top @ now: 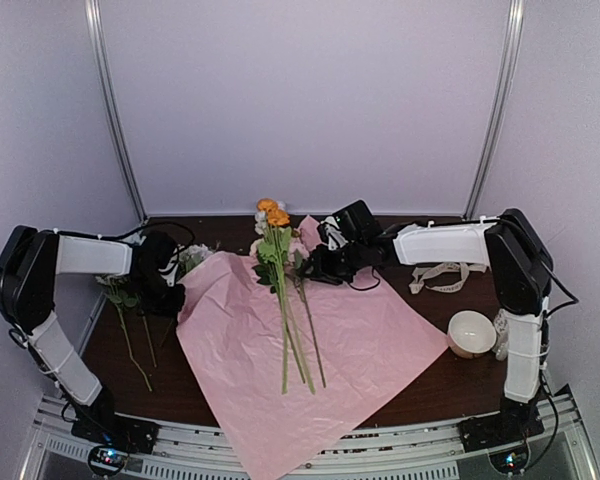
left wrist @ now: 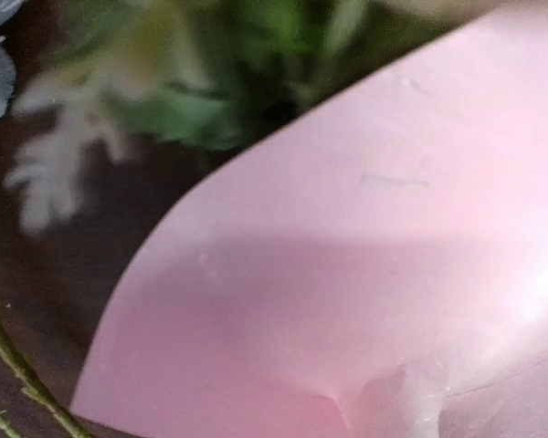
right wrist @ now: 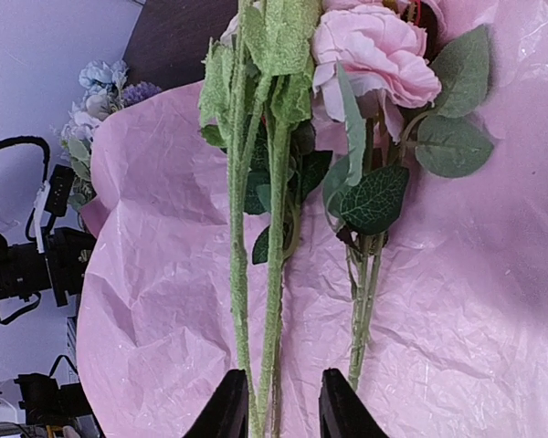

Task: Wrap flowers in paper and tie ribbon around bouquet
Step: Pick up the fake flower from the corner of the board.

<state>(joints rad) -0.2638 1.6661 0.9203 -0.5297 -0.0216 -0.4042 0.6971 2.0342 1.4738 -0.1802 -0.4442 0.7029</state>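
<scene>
Early yet: flowers (top: 280,272) lie on flat paper (top: 380,330), ribbon (top: 442,272) unused; right pincer (right wrist: 283,391) parted astride them, gripping nothing; left pincer (top: 168,292): nearly shut

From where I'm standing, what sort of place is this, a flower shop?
Probably a robot test booth, not a shop: plain pale walls enclose one dark brown table, and a white-and-black left robot arm and right robot arm reach toward a crinkly pale pink paper sheet.
</scene>
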